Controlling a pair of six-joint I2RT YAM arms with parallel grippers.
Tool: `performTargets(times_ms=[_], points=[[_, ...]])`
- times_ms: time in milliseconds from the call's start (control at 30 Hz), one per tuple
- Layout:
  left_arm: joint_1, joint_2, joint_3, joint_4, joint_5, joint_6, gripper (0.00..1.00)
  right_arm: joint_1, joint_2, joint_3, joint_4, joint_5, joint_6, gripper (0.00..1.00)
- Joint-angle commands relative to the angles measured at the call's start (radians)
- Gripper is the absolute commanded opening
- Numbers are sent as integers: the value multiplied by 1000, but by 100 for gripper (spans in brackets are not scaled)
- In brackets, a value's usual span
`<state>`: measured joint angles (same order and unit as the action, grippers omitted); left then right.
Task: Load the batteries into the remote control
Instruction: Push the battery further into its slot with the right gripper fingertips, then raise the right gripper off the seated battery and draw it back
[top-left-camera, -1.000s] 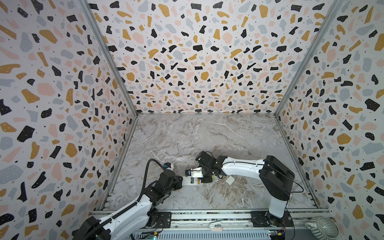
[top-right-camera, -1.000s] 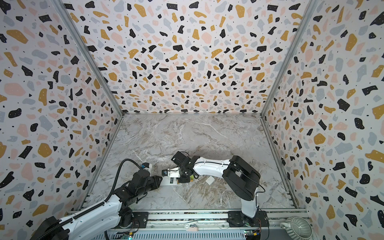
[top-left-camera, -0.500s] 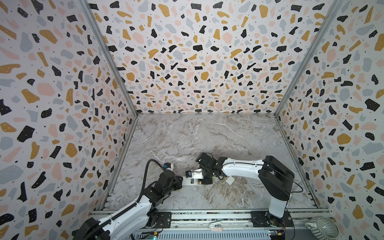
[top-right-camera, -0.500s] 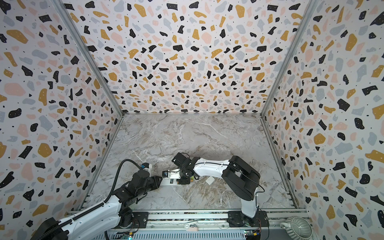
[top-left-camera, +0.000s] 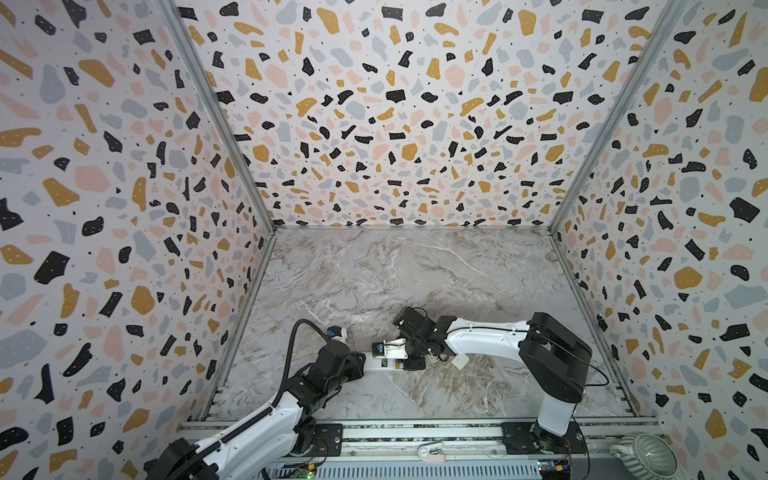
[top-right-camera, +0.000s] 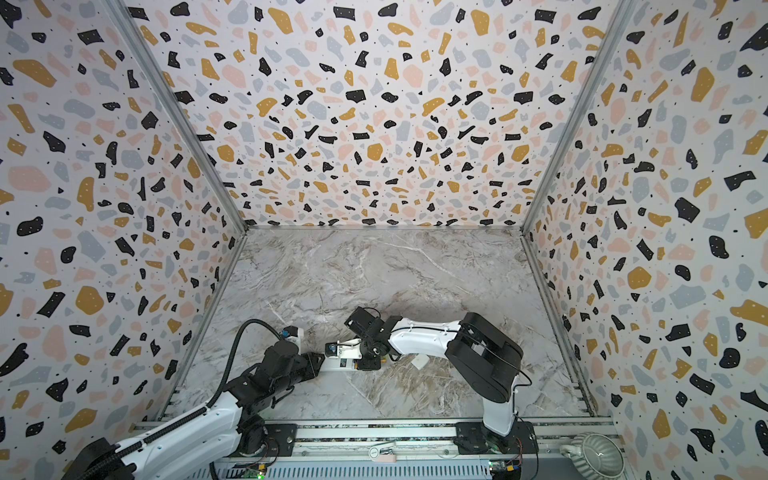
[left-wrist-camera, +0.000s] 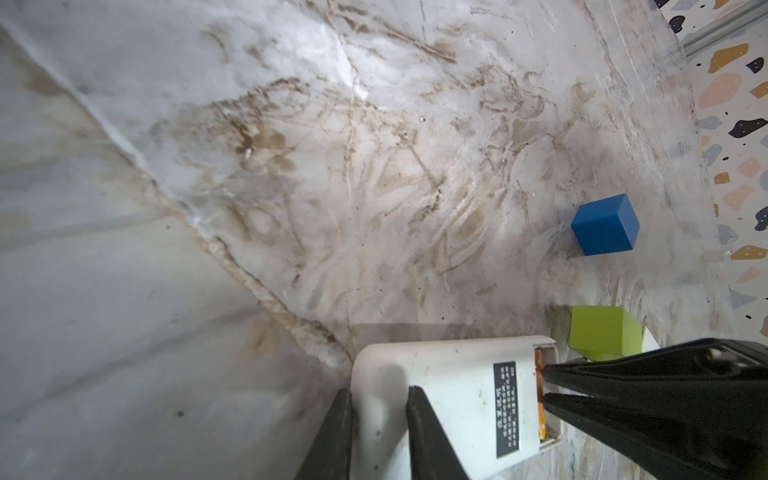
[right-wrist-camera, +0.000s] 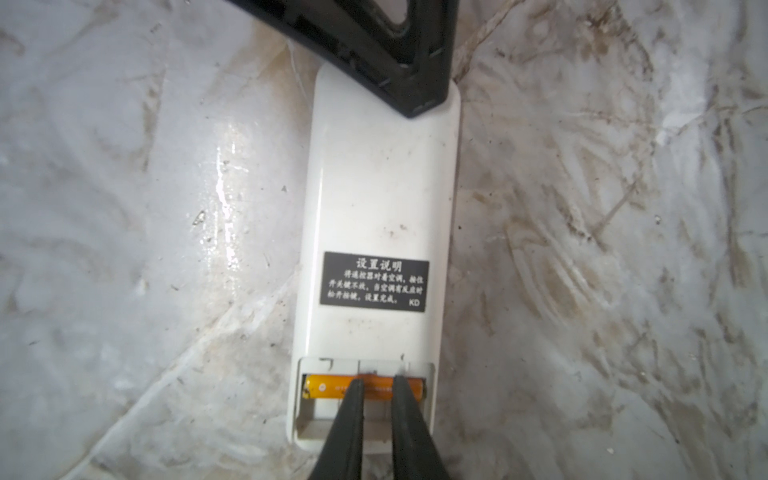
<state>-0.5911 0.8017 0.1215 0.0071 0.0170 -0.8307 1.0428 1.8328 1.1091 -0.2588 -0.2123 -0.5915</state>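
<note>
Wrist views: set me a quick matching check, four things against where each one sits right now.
Things:
1. battery
2. blue cube
3. green cube
4. left gripper

Places:
A. clamped on the remote control, at the end away from its compartment
B. alone on the marble table, apart from the remote control
C. lying in the open compartment
D. close beside the remote control's compartment end

Pairs: 1-C, 2-B, 3-D, 4-A

Terrazzo-patterned walls (top-left-camera: 374, 104) enclose a grey-veined marble floor (top-left-camera: 415, 270) on three sides, joined by metal corner rails (top-left-camera: 218, 116).
</note>
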Motion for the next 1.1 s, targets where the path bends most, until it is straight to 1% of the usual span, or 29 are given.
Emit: performTargets(times_ms=[0,367,600,767,933,1067], points=[[-6,-1,-36,-92,17,1,25,30,31,-47,-41,-8,14,18],[-6,3,-32,-85,12,1,27,32,-90,-91,43,-2,46,31],[-7,8,-22,-88,11,7,34,30,-150,-122,93,21,84,37],[-6,11,-11,-92,11,11,36,14,-217,-156,135,26,123,38],[-6,22,1,-94,13,20,36,-1,-271,-176,131,30,158,37],[-6,20,9,-98,11,26,37,-6,-304,-192,116,42,221,35]])
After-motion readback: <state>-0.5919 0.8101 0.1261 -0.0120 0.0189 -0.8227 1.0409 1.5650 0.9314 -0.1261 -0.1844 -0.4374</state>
